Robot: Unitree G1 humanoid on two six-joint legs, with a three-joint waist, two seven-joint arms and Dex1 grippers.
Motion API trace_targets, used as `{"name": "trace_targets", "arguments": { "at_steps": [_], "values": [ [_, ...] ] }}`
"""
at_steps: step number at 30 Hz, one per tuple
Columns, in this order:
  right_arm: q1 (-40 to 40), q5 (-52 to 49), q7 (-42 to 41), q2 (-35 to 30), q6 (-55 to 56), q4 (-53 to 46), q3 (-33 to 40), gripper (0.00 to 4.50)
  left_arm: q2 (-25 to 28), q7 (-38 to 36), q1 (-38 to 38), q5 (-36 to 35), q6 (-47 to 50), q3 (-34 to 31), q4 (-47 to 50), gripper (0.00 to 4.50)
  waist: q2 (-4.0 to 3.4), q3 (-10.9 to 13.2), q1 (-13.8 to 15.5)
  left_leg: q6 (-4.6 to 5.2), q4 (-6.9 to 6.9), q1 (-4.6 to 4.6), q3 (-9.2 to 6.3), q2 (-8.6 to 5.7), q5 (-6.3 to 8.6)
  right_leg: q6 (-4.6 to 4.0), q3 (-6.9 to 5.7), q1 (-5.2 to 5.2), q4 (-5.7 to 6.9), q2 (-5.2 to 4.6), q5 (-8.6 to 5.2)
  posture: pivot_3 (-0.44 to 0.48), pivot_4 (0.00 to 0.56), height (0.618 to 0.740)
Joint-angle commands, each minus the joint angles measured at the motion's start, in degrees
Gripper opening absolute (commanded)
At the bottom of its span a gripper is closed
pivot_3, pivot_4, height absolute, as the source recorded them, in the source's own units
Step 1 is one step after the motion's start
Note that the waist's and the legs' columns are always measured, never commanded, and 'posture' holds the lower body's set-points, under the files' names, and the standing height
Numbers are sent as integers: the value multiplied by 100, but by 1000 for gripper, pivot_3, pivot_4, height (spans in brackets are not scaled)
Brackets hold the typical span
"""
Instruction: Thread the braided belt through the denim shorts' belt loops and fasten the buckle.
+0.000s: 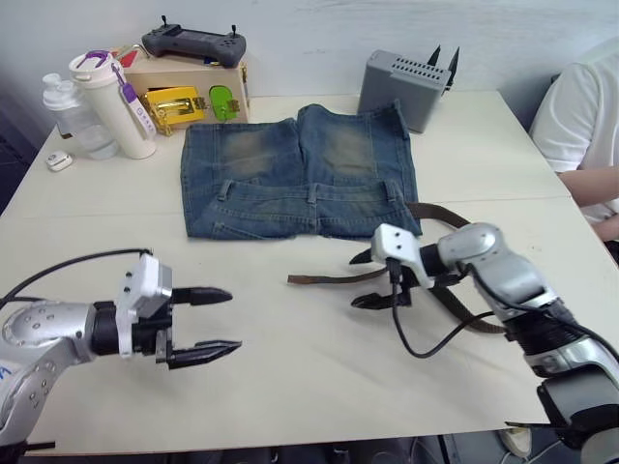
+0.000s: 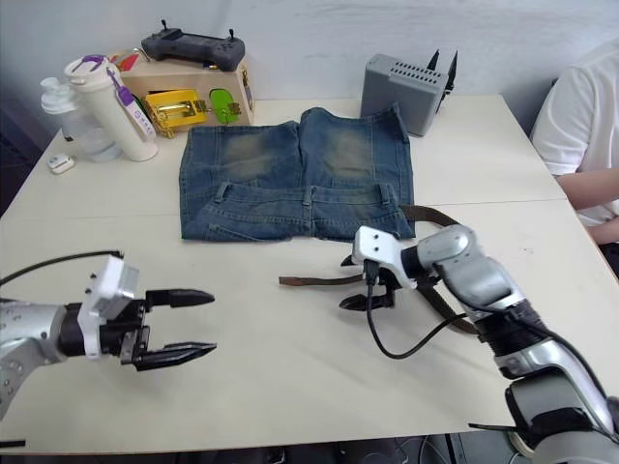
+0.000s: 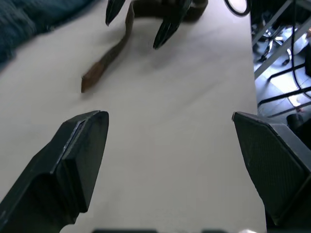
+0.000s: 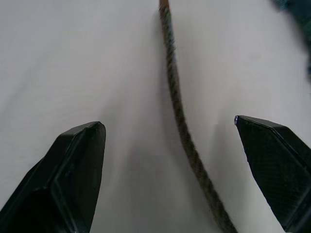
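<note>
At frame centre-right, the open right gripper (image 1: 370,280) straddles the braided belt (image 1: 329,278); closing squarely on the strap should secure it.

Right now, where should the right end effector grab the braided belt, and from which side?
Grip the braided belt on the flat braided run just behind its free tip, coming in at a slant from the right and above. That stretch lies straight on the bare table, and the open right end effector already straddles it.
</note>
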State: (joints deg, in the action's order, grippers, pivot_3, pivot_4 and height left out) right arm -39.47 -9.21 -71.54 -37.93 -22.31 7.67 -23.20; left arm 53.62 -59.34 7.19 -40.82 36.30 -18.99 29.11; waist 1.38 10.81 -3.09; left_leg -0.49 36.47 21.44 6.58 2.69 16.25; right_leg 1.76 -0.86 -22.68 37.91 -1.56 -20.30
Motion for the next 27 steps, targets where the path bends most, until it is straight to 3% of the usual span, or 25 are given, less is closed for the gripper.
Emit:
{"name": "trace_targets", "arguments": {
  "at_steps": [1,4,12,18,22,27],
  "values": [
    [-112,339,205,252,401,358,-39,4500,-76,156,100,75,-165,-196,248,4464,1,-1,6,0,2,0,-2,0,0,0,-2,1,0,0,0,0,150,735],
    [-177,328,284,503,532,561,79,3721,-236,299,78,21,-191,-255,206,4500,14,-9,-6,1,3,-8,-2,0,1,0,-2,9,1,-2,0,0,150,735],
    [-221,-77,26,785,512,405,403,70,-577,461,-330,-30,-263,-74,-93,4500,13,-8,-11,-1,-3,-8,-2,3,1,-5,-3,5,4,2,-2,0,150,735],
    [-551,-1740,-585,475,-1657,-470,1272,70,-1077,909,-1150,-816,167,-56,-185,4500,12,-8,26,4,4,-5,-4,1,4,-3,-7,8,7,-4,-2,0,150,735],
    [-642,-2524,-505,348,-2714,-825,1722,70,-1494,1493,-1421,-1666,669,-144,-122,4500,14,-8,31,7,4,-2,-12,2,6,-3,-12,10,4,-4,-2,0,150,735],
    [-565,-3508,-125,397,-3738,-1338,2355,70,-1996,2451,-1604,-2561,1523,298,-173,4500,13,-8,4,4,4,-1,-18,2,4,-3,-13,10,7,-1,-2,0,150,735]
  ]
}}
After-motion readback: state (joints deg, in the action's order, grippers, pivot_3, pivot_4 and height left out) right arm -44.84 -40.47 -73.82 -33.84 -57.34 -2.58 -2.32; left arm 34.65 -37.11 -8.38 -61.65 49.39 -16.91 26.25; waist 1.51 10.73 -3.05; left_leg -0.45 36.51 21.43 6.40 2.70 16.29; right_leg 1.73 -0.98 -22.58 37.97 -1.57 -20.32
